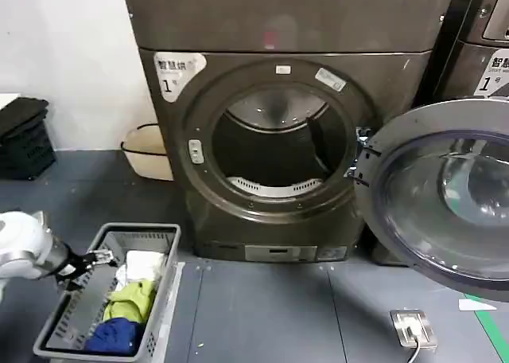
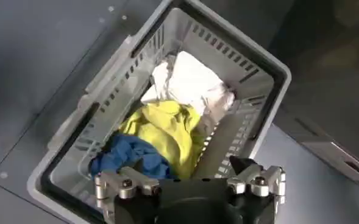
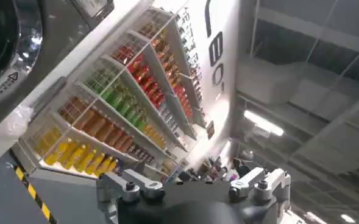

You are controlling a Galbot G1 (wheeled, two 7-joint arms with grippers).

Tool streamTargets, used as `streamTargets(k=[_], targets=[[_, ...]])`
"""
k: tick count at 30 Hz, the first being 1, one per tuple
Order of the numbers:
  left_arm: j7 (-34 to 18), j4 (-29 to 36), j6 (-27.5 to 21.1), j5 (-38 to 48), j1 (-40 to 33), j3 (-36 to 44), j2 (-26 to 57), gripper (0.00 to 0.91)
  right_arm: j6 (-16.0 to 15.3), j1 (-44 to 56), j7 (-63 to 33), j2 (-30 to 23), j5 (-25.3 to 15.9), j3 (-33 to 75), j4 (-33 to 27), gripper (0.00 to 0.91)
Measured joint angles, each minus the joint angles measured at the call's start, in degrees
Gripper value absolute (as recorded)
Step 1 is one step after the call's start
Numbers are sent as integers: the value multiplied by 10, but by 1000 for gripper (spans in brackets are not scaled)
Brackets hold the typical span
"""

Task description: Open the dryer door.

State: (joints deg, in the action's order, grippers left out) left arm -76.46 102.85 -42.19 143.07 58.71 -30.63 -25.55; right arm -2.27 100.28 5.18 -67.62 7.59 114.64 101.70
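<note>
The dryer (image 1: 286, 29), a dark bronze-grey machine with a white "1" label (image 1: 176, 70), stands in the middle of the head view. Its round opening (image 1: 274, 152) is uncovered and shows the drum. The dryer door (image 1: 445, 196) is swung wide to the right, with its dark grey inner face and clear bowl turned toward me. My left gripper (image 1: 95, 261) (image 2: 188, 176) hangs low at the left over a grey laundry basket (image 1: 163, 299), open and holding nothing. My right gripper (image 3: 194, 182) points away at shelves and ceiling, open and holding nothing.
The basket (image 2: 94, 97) holds white, yellow and blue clothes. A beige tub (image 1: 147, 152) sits left of the dryer, and black crates (image 1: 24, 136) lie farther left. A second machine (image 1: 485, 52) stands behind the open door. A floor socket (image 1: 412, 329) lies at front right.
</note>
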Motion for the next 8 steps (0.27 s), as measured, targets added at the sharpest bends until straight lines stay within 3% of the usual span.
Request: streamTargets(k=[8], targets=[[4,-1,0,-5,3,1,-2,907,1,0,1,0,0,0,1,907]])
